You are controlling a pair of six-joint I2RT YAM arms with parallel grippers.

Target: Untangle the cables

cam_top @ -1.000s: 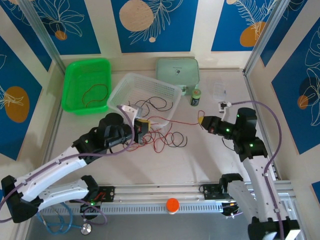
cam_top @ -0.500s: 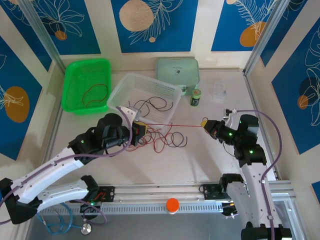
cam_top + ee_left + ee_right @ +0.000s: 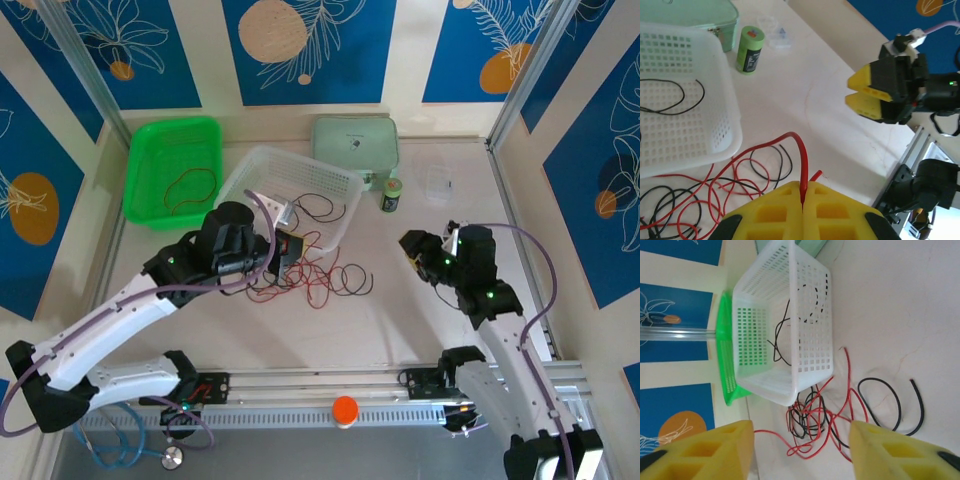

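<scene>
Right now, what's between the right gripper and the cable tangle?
Bare table, as the top view shows: the open right gripper stands clear of the cables.

On the left: reaches diagonally from the near-left corner toward mid-table, forearm raised, with left gripper (image 3: 290, 245) pinched tight on a strand of red cable (image 3: 802, 155), yellow pads (image 3: 770, 212) pressed flush together. On the right: rises from the near-right base, bends inward at the wrist, holds right gripper (image 3: 408, 243) pointing left, jaws parted wide.
</scene>
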